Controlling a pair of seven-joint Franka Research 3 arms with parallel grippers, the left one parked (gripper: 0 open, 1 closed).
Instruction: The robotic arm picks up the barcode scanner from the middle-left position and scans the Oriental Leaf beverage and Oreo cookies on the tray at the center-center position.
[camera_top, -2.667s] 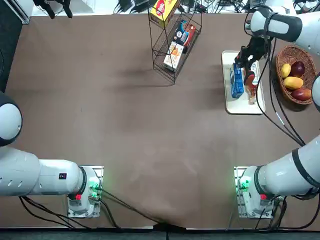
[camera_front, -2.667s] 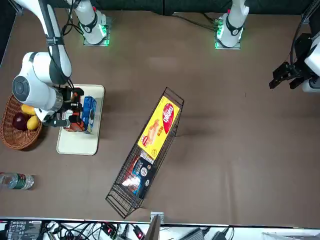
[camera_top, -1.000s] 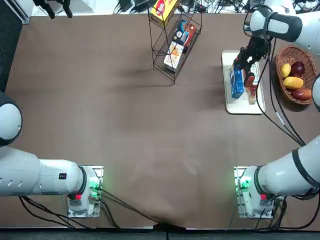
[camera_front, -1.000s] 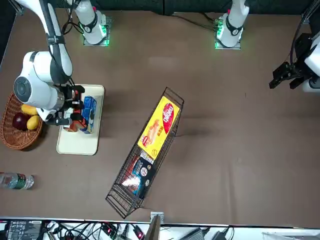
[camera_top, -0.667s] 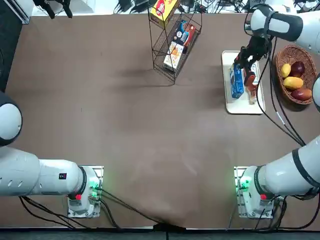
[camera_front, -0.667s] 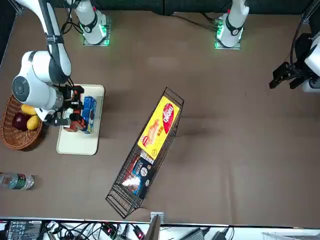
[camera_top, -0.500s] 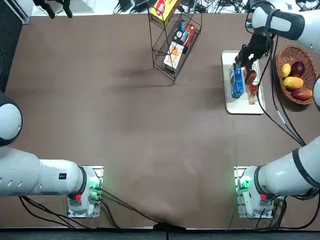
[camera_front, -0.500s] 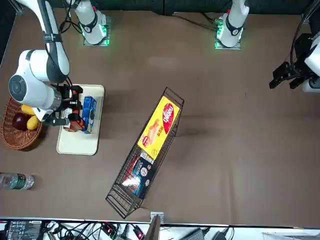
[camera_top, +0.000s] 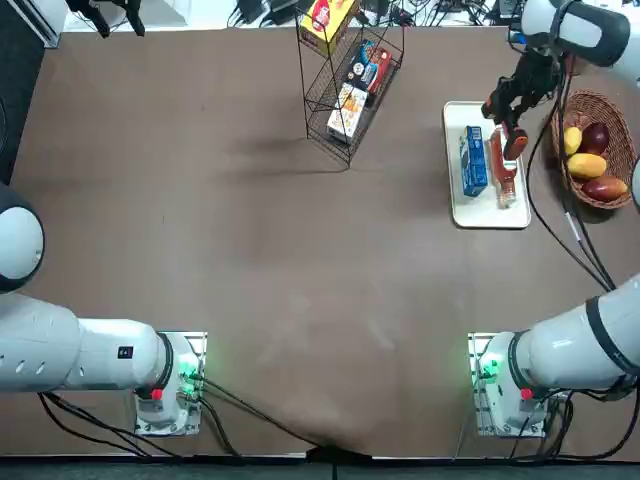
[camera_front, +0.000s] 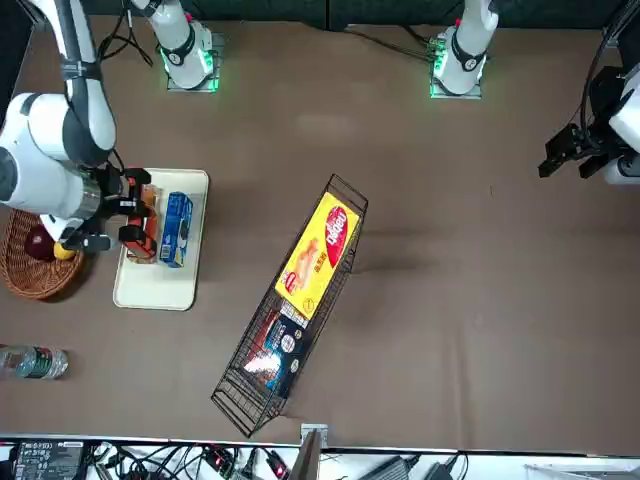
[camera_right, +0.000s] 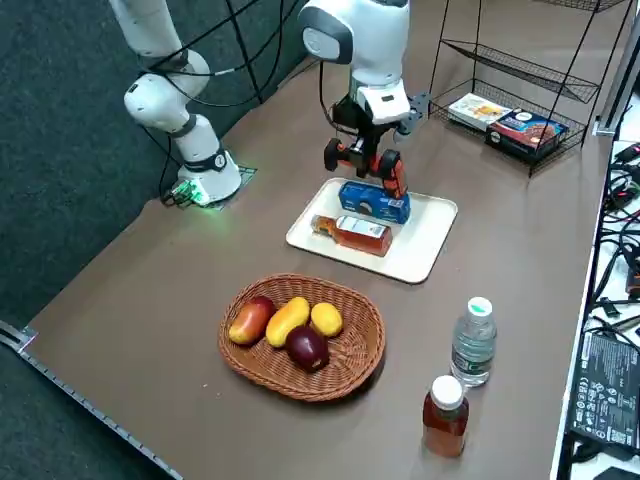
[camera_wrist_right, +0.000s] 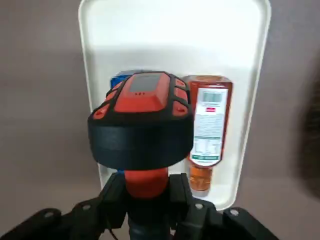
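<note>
Right fingers (camera_wrist_right: 114, 200) pinching the scanner (camera_wrist_right: 142, 145), and it's the bottle (camera_wrist_right: 209, 130) right beside it!
Here's the bottle on the tray (camera_top: 472, 216), just to the robot's right of the pack (camera_top: 473, 165), long axes roughly parallel, neck towards the arm's base, barcode (camera_wrist_right: 212, 97) up at the far end; looks like the scanner's nose must line up with that

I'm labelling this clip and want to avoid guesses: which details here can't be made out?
- Cookie pack: mostly hidden in the wrist view behind the scanner, held in the right gripper.
- Bottle label: its small print is too tiny to read in the wrist view.
- Fruit basket: partly covered by the arm in the front view.
</note>
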